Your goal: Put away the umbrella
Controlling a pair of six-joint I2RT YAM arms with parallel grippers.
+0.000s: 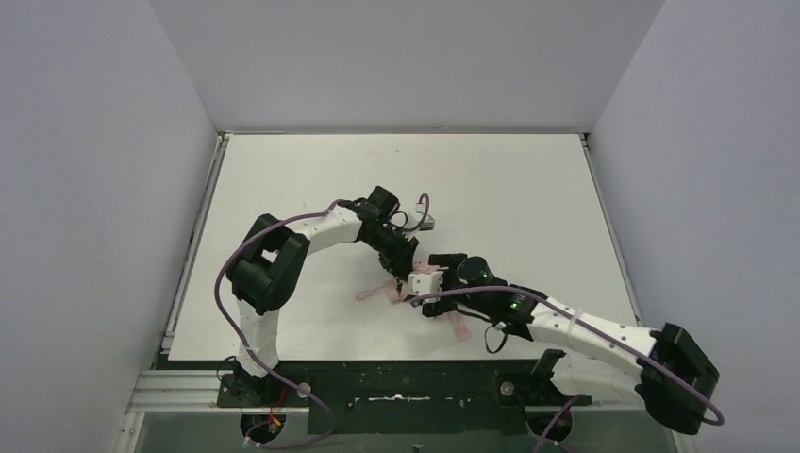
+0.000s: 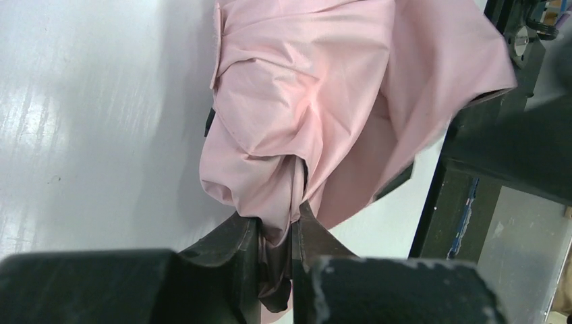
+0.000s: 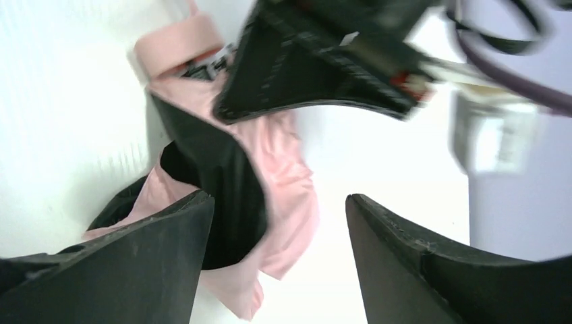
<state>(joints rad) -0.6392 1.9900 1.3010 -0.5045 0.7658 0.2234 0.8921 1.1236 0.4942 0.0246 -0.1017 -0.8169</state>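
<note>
On the table [image 1: 509, 189], the crumpled umbrella [image 2: 303, 101] lies near the front; the left gripper [image 2: 276, 229], angled down from behind, pinches its pink canopy, crowding the right gripper [image 3: 276, 199], whose jaws gape, holding nothing

- You see the umbrella [image 2: 303, 101] in plain pale pink outside, and black where its inner side shows.
- Your table [image 1: 491, 179] is plain glossy white.
- The left gripper [image 2: 278, 216] and right gripper [image 3: 276, 197] are matt black.
- The left arm [image 1: 330, 226] and right arm [image 1: 585, 330] have white links and black joints.
- The cable [image 1: 224, 283] is purple.
- The walls [image 1: 94, 189] are pale grey.
</note>
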